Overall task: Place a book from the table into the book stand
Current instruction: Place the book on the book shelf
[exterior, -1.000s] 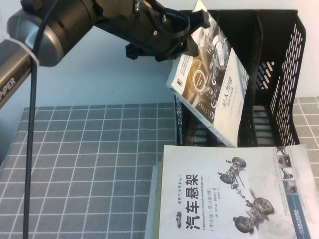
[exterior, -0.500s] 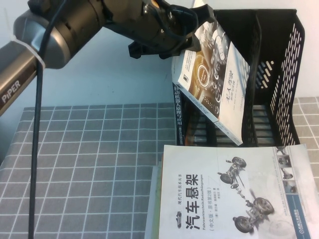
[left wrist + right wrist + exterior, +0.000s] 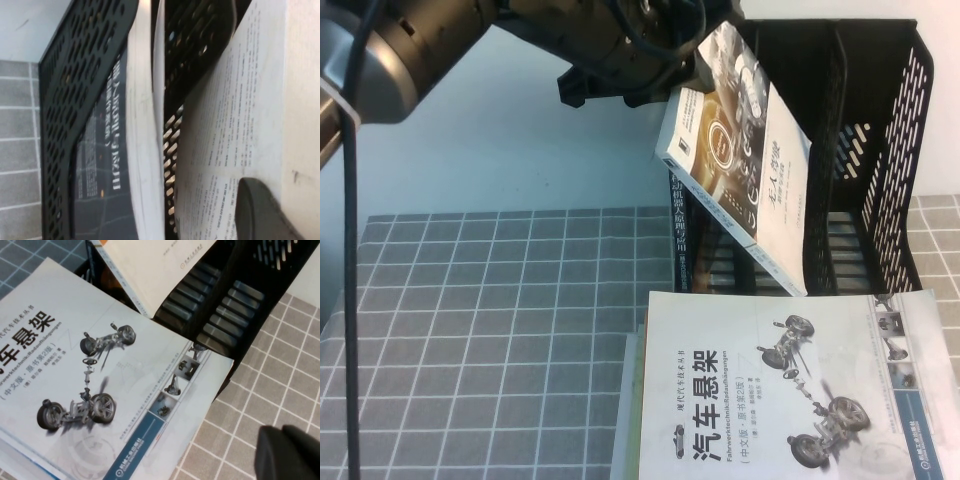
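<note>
My left gripper [image 3: 712,48] is shut on the top edge of a white-and-brown book [image 3: 740,150] and holds it tilted in the air. The book's lower corner is at the front of the black book stand [image 3: 880,130]. In the left wrist view one finger [image 3: 260,212] presses on the book's printed white cover [image 3: 240,110], beside the stand's perforated wall [image 3: 75,75]. A dark book [image 3: 677,225] stands in the stand's left slot. My right gripper [image 3: 290,455] is shut and empty, high over the tiled cloth to the right of the book pile.
A pile of books, topped by a white one with a car-chassis picture [image 3: 780,390], lies on the checked cloth in front of the stand. It also shows in the right wrist view [image 3: 100,365]. The stand's right slots [image 3: 215,315] hold nothing that I can see.
The left arm has lifted and turned the held book more upright. Its lower corner has moved right, toward the stand's front. The pile and the right gripper have not moved.
</note>
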